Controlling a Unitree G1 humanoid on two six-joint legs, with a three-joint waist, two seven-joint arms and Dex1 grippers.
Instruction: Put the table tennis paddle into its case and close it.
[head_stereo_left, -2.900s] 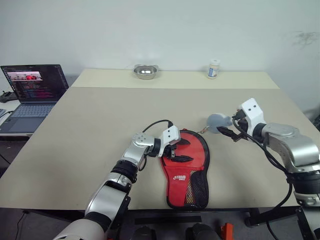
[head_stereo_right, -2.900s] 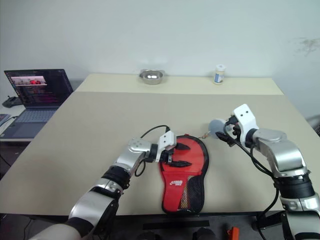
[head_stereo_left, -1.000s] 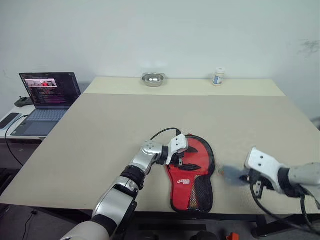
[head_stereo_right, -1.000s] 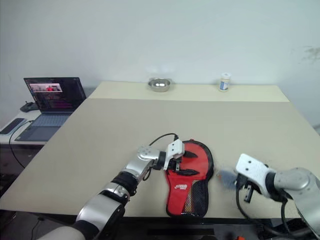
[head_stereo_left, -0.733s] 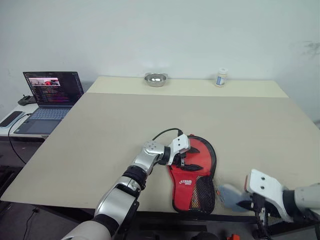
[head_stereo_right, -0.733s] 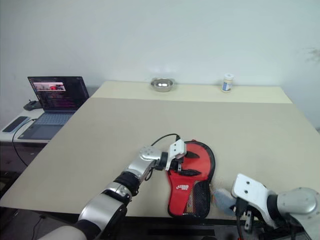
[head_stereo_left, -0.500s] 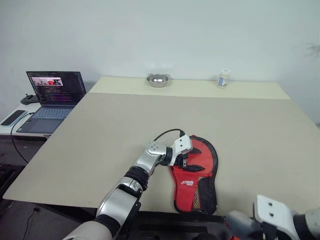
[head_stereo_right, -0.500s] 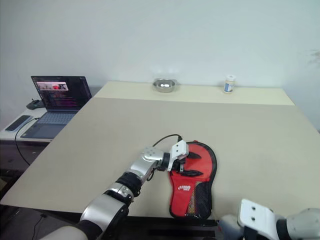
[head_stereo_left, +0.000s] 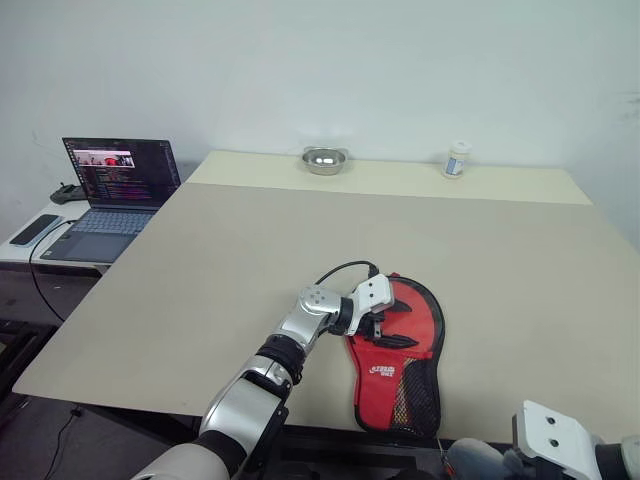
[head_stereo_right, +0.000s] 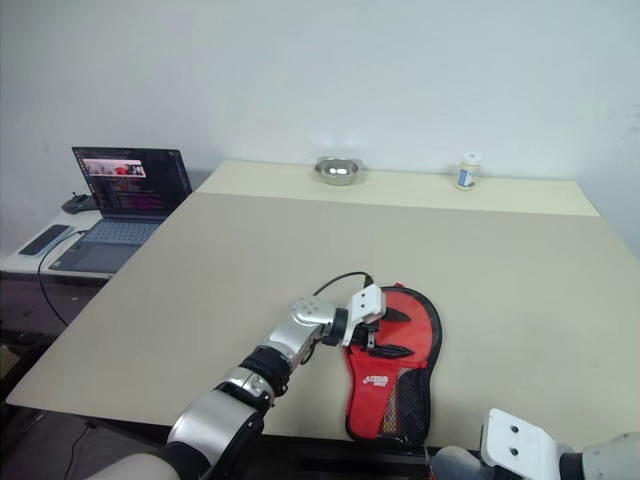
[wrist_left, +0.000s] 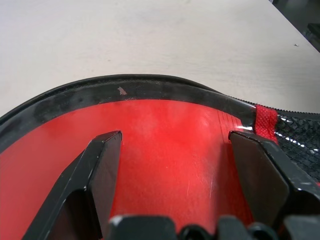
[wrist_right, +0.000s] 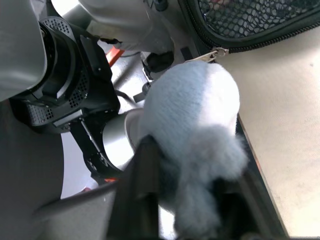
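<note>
The left arm is clad in silver segments with black joints; a black cable is looped above its white-housed gripper with black fingers.

Beige table, red case near front edge, metal bowl, small jar at back

The case is red cloth with a glossy red panel, black mesh at its 6 o'clock end and a black zipper edge. The table is matt beige. The bowl at 12 o'clock is shiny metal. A fuzzy grey pompom looks soft.
</note>
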